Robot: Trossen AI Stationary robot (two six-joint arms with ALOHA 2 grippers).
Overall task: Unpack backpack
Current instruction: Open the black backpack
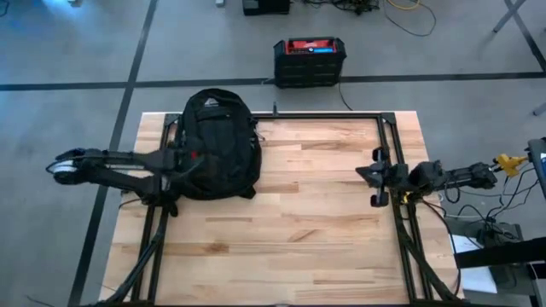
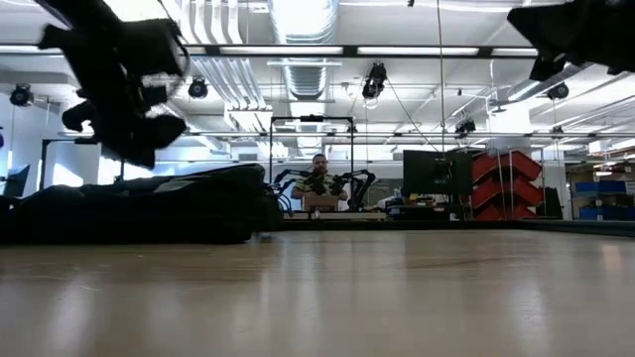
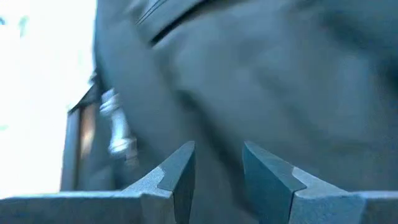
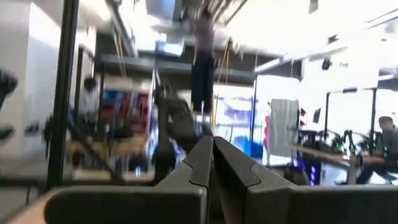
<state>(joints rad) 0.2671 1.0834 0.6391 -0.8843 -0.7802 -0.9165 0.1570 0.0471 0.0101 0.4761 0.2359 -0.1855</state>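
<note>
- The backpack (image 1: 217,141) lay flat at the table's (image 1: 307,222) far left.
- Your left gripper (image 3: 217,171) hovered over it, slightly open, empty.
- Your right gripper (image 4: 212,163) waited closed, well apart.
- It looked soft and floppy; pinch a zip pull or the top loop.

Backpack (image 3: 261,74) blurred at left wrist
</note>
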